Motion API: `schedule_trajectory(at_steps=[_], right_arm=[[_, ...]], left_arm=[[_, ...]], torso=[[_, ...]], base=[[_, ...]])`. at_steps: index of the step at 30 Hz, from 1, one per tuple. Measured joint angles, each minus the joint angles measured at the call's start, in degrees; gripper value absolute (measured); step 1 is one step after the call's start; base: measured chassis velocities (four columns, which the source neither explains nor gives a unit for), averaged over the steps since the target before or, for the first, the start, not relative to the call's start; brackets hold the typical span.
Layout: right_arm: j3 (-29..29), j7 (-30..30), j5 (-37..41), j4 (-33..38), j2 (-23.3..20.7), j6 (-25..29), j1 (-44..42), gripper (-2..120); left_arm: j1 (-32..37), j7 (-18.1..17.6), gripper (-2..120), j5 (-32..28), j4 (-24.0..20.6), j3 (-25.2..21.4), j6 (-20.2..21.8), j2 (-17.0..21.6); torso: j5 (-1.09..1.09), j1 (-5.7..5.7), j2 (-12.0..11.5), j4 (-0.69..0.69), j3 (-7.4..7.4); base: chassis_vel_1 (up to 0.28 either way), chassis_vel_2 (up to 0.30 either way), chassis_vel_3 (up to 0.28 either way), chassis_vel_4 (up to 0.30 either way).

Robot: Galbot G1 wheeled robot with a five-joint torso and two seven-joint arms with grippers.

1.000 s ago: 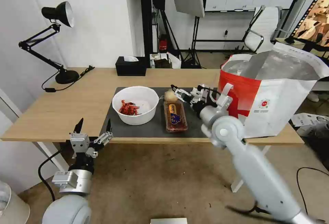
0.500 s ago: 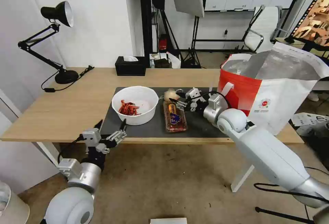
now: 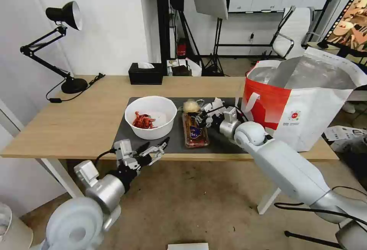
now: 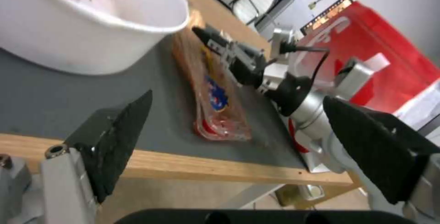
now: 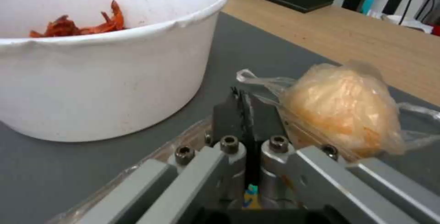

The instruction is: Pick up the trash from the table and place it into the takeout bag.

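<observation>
Grey rectangular mat (image 3: 176,143) on the light-wood table (image 3: 76,120) serves as the reference for everything below. White round bowl (image 3: 151,117) with red shells sits on the mat's left half; the clear hinged plastic tray (image 3: 195,132) with scraps lies lengthwise just right of the bowl, near the mat's middle. Yellowish lump in clear wrap (image 3: 191,106) rests at the mat's far edge, just beyond the tray's far end. Right gripper (image 3: 200,119) is low over the mat at the tray's far end, between the tray and the lump; in the right wrist view its fingers (image 5: 245,114) are pressed together with no gap, nothing visibly between them, tips just beside the lump (image 5: 343,110) and over the tray's rim. Contact with the wrap cannot be confirmed. Left gripper (image 3: 155,150) hangs at the mat's near edge, just off the table front, below and in front of the bowl; fingers (image 4: 114,138) spread wide, holding nothing. Takeout bag (image 3: 306,104) stands upright off the mat's right end, mouth open, foil lining visible. Black tissue box (image 3: 145,73) sits beyond the mat's far-left corner; black desk lamp (image 3: 57,43) stands well left of the mat.
</observation>
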Motion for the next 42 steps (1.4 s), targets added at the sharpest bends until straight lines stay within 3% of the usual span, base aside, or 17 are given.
schedule_trajectory(at_steps=[9, 42], right_arm=[[0.0, 2.0, -1.3, 0.8, -0.7, -0.2, 0.0, 0], [2.6, 2.5, -2.1, 3.6, -2.9, -2.5, -2.9, 0]], left_arm=[[-10.9, -2.4, 100, -0.1, 7.7, 7.8, -0.1, -3.8], [-25.8, -4.5, 100, -3.2, 22.8, 21.6, 0.1, -8.7]], torso=[[0.02, 0.0, 0.0, -0.03, 0.0], [0.03, 0.0, 0.0, -0.03, 0.0]], base=[[0.0, 0.0, 0.0, 0.0], [0.0, 0.0, 0.0, 0.0]])
